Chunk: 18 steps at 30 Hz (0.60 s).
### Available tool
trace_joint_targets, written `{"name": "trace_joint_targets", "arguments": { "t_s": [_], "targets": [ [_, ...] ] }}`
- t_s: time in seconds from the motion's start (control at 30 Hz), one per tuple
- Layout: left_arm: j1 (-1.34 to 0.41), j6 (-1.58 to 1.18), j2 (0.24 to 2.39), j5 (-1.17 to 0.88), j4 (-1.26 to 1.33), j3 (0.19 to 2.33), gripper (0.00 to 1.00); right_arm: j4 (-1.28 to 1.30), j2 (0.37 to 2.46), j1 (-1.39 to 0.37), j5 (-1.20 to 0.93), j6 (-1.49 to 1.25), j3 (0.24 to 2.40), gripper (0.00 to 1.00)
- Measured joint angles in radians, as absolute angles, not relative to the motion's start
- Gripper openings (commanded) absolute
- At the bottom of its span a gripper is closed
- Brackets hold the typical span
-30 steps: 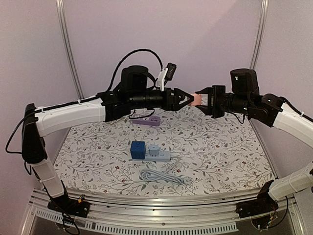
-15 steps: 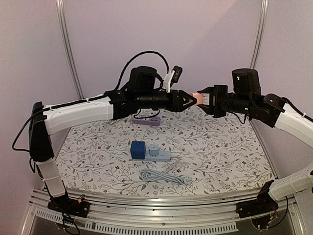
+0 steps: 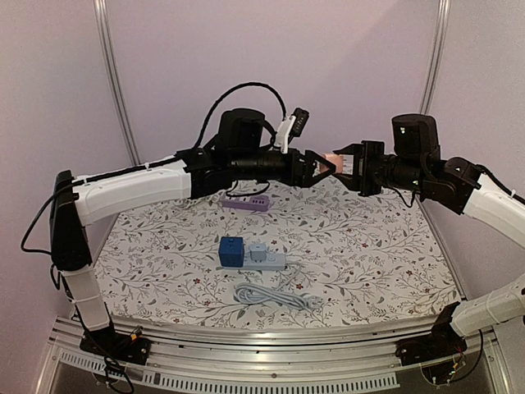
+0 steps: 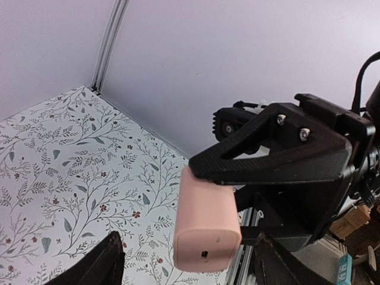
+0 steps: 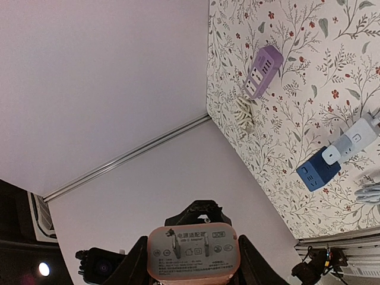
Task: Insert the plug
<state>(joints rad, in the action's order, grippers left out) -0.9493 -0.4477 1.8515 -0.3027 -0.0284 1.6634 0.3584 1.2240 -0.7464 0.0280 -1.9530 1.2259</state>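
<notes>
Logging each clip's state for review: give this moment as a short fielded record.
held item: pink rectangular plastic plug, in mid-air
right tool: shut on the plug
left tool: open, fingers either side of plug, apart from it
on table: purple power strip; blue cube on grey power strip; white coiled cable
insertion: not yet done

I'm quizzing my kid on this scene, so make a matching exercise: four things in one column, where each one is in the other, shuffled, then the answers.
Things:
1 pink plug
2 purple strip
3 blue cube
4 cord

Places:
A middle of the table
B near side of the table
C in the air, in the right fingers
D far side of the table

Pairs: 1-C, 2-D, 3-A, 4-B
</notes>
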Motion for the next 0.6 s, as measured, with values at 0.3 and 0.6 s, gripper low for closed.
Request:
{"name": "trace_joint_targets", "arguments": {
  "t_s": [0.3, 0.6],
  "targets": [
    [-0.950, -0.442, 1.851, -0.333, 0.031, 1.655, 0.58, 0.358, 1.224, -0.746, 0.017, -1.953, 1.226, 0.00],
    [-0.950, -0.455, 1.851, -0.353, 0.088, 1.641, 0.51, 0.358, 1.224, -0.746, 0.015, -1.959, 1.226, 0.00]
  ]
}}
